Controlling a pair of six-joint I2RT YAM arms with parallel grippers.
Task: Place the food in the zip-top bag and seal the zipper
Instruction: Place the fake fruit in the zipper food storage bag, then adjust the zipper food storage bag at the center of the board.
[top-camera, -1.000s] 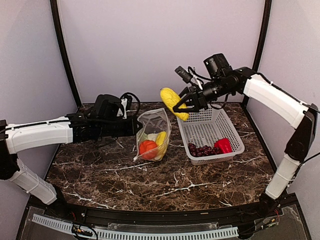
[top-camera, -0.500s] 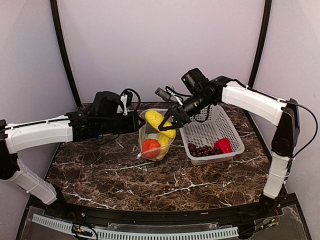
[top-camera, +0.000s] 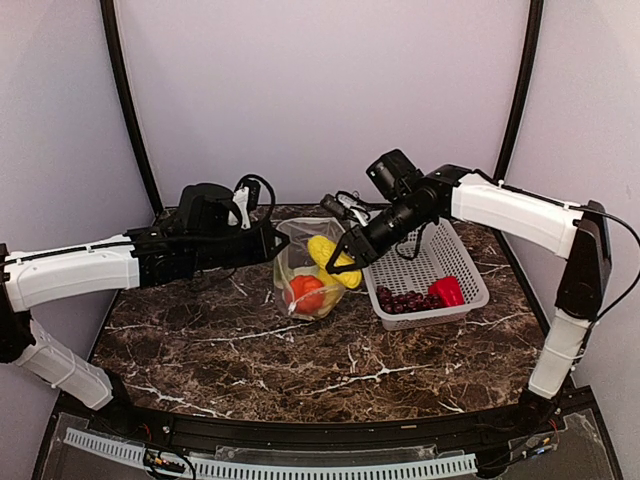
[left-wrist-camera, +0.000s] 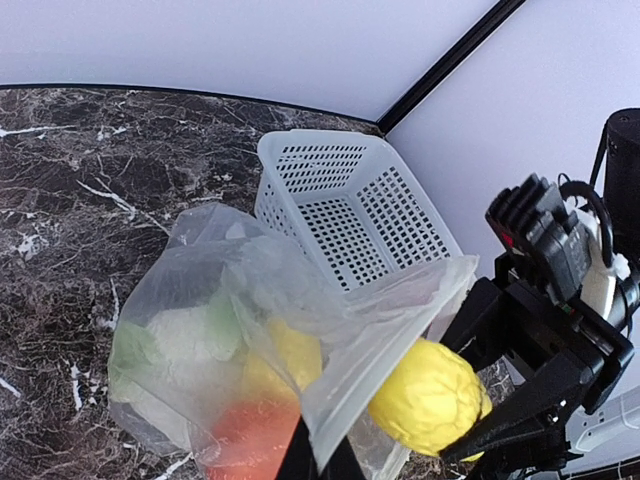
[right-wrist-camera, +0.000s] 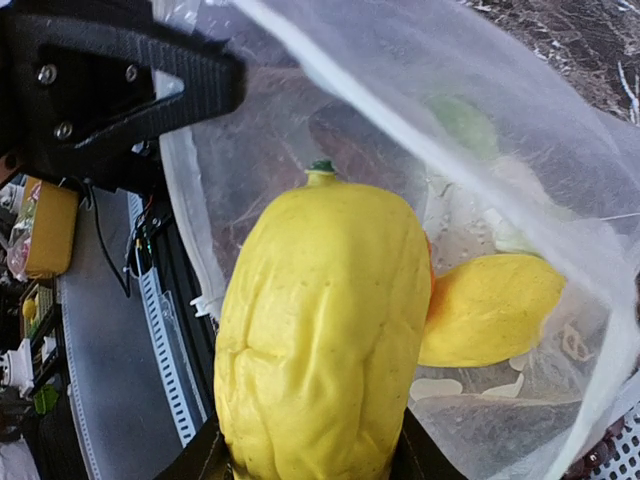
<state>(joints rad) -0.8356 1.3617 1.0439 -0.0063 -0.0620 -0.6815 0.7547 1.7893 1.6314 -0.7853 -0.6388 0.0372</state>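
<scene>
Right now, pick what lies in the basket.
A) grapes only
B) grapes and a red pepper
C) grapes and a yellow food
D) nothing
B: the top view shows the grapes and the red pepper side by side at the near end of the basket, and nothing else in it.

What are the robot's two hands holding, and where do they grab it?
Left gripper pinches the zip-top bag at its mouth edge. Right gripper clamps a yellow oblong by its middle.
</scene>
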